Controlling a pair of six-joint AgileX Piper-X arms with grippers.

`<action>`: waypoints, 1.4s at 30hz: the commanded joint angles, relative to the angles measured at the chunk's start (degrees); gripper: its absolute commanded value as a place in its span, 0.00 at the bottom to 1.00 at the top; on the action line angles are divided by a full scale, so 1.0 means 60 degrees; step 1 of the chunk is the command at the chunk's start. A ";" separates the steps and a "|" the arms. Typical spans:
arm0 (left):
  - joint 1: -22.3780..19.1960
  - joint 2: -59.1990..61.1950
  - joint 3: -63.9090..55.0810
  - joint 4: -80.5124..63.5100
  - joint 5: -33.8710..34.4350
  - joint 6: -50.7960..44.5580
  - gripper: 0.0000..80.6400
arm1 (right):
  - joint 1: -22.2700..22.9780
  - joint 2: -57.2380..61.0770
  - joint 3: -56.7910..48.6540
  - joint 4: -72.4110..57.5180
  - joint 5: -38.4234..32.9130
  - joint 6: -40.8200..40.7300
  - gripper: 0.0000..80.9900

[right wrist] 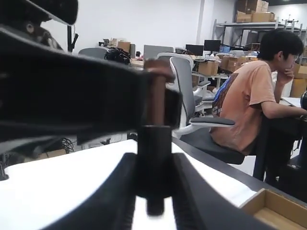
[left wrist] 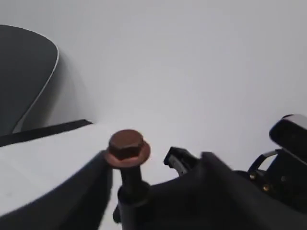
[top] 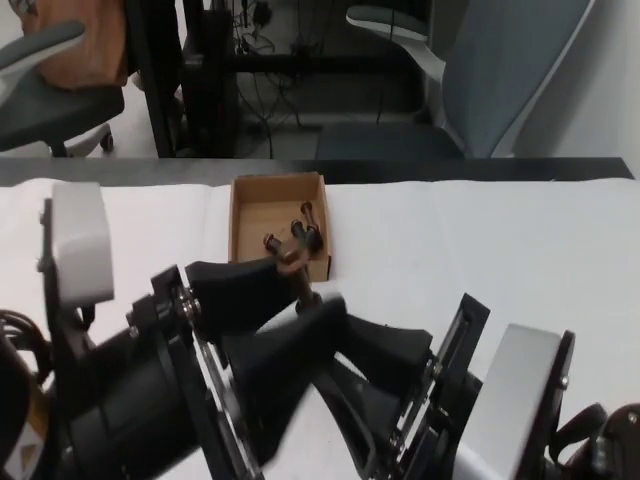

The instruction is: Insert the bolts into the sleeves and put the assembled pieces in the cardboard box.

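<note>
– Copper-brown bolt (left wrist: pixel 128 149): where is it?
– In the air over the near half of the tabletop (top: pixel 480 240), just on the near side of the cardboard box (top: pixel 238 225). Head up, shank upright, lower end entering the black sleeve (right wrist: pixel 153 163). Can't tell how deep it sits.
– Jaws?
– Left gripper (top: pixel 280 272) is open around the bolt shank below the head, jaws well apart with the shank between them. Right gripper (right wrist: pixel 153 194) is closed on the sleeve from both sides. Its fingers (right wrist: pixel 189 191) touch the sleeve wall, and the gap is just the sleeve's width.
– Box?
– Toward the far edge, left of centre. Looks like three assembled pieces (top: pixel 300 232) inside.
– How to finish the insert cleanly?
– My read: line up both axes and push straight down along the shank, no side load. Left has already let go of the bolt. Right grips firm so the sleeve can't slip or tilt. After that it's a short carry to the box.
</note>
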 commanded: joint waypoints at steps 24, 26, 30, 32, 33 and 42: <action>0.0026 -0.6059 -0.0003 0.5847 -0.3047 0.0606 0.02 | -0.5067 0.4006 -0.6234 0.6660 -0.2964 0.0340 0.01; 0.0026 -0.6154 -0.0003 0.6075 -0.3047 0.0613 0.02 | -0.5066 0.5076 -0.7398 0.7140 -0.2982 0.0124 0.01; 0.0026 -0.6152 -0.0003 0.6196 -0.3047 0.0613 0.02 | -0.5066 0.7253 -0.9626 0.8611 -0.2982 0.0232 0.01; 0.0026 -0.6152 -0.0003 0.6263 -0.3047 0.0613 0.02 | -0.5066 0.8238 -1.0582 0.9262 -0.2982 0.0300 0.01; 0.0026 -0.6152 -0.0003 0.6303 -0.3047 0.0613 0.02 | -0.5087 0.8685 -1.1058 0.9518 -0.2982 0.0278 0.01; 0.0026 -0.6152 -0.0003 0.6989 -0.3137 0.0613 0.02 | -0.5495 1.0614 -1.3092 0.9948 -0.3168 0.0294 0.37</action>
